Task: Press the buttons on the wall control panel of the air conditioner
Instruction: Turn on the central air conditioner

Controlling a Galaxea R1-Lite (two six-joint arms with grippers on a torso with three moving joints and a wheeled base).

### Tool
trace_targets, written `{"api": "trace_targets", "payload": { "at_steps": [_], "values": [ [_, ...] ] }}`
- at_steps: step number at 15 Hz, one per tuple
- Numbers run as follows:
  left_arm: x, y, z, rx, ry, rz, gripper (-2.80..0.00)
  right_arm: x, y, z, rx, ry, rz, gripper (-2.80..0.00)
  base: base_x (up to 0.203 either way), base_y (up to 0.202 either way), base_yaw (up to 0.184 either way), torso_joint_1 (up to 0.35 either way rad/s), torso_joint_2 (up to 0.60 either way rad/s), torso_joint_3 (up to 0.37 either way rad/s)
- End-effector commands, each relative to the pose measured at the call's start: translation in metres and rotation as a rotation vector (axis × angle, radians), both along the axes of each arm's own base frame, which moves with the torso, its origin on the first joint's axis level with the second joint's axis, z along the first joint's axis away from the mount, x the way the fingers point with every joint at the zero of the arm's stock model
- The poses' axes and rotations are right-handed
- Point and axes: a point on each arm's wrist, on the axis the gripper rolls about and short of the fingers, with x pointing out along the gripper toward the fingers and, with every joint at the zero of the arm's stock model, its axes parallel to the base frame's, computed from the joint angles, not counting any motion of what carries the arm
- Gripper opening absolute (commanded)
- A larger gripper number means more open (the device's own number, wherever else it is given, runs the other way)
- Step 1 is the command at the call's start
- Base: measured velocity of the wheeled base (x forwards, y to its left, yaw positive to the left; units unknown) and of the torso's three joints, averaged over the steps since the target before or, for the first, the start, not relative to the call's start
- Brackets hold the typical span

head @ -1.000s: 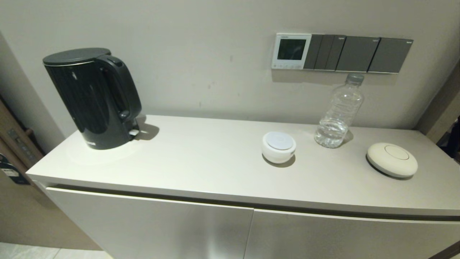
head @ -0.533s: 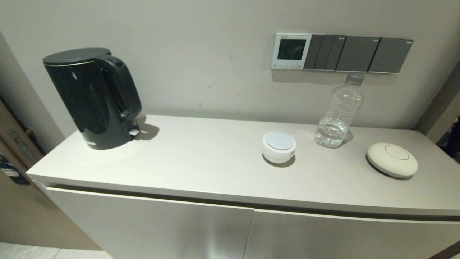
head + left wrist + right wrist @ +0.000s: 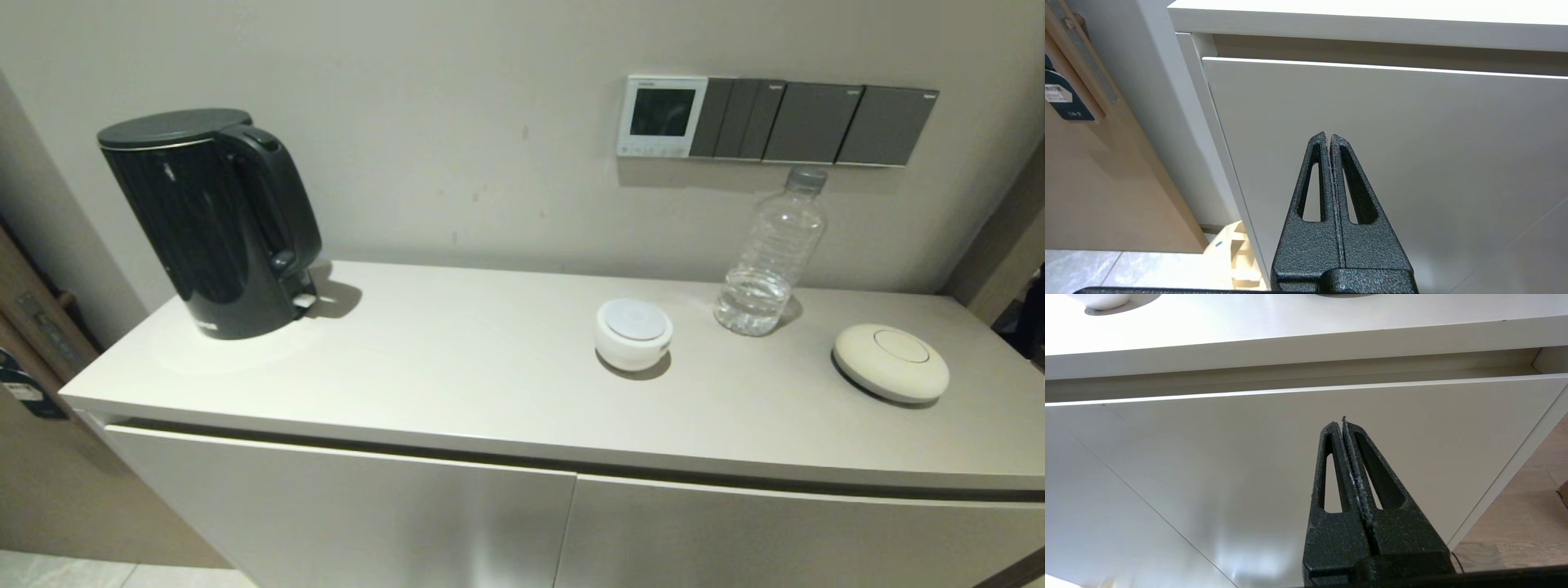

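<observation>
The air conditioner's wall control panel (image 3: 661,115) is a small white-framed square with a dark screen, on the wall above the cabinet's right half. Its row of tiny pale buttons (image 3: 652,150) runs along its lower edge. Neither arm shows in the head view. My left gripper (image 3: 1329,136) is shut and empty, low in front of the left cabinet door. My right gripper (image 3: 1341,424) is shut and empty, low in front of the right cabinet door, below the top's front edge.
Dark grey switch plates (image 3: 812,122) adjoin the panel on its right. On the cabinet top (image 3: 457,367) stand a black kettle (image 3: 208,220), a white round pot (image 3: 633,332), a clear water bottle (image 3: 771,253) under the switches and a cream disc (image 3: 891,362).
</observation>
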Motion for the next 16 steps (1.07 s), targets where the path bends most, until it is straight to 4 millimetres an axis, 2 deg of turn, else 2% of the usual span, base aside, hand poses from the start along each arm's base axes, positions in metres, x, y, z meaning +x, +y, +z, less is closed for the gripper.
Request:
{"api": "trace_targets", "payload": {
  "at_steps": [1, 8, 11, 15, 16],
  "values": [
    [0.0, 0.0, 0.0, 0.0, -0.001, 0.0, -2.8, 0.0, 0.0, 0.0, -0.002, 0.002, 0.0, -2.8, 0.0, 0.0, 0.0, 0.0, 0.0, 0.0],
    [0.0, 0.0, 0.0, -0.001, -0.001, 0.001, -2.8, -0.001, 0.0, 0.005, -0.018, -0.016, 0.001, -2.8, 0.0, 0.0, 0.0, 0.0, 0.0, 0.0],
    [0.0, 0.0, 0.0, 0.0, -0.001, 0.0, -2.8, -0.007, 0.0, 0.054, -0.018, -0.061, 0.019, -2.8, 0.0, 0.0, 0.0, 0.0, 0.0, 0.0],
    [0.0, 0.0, 0.0, -0.001, -0.001, 0.0, -2.8, -0.007, 0.0, 0.137, -0.025, -0.147, 0.018, -2.8, 0.0, 0.0, 0.0, 0.0, 0.0, 0.0],
    [0.0, 0.0, 0.0, -0.001, 0.0, 0.001, -2.8, 0.0, 0.0, 0.157, -0.027, -0.148, 0.016, -2.8, 0.0, 0.0, 0.0, 0.0, 0.0, 0.0]
  ]
}}
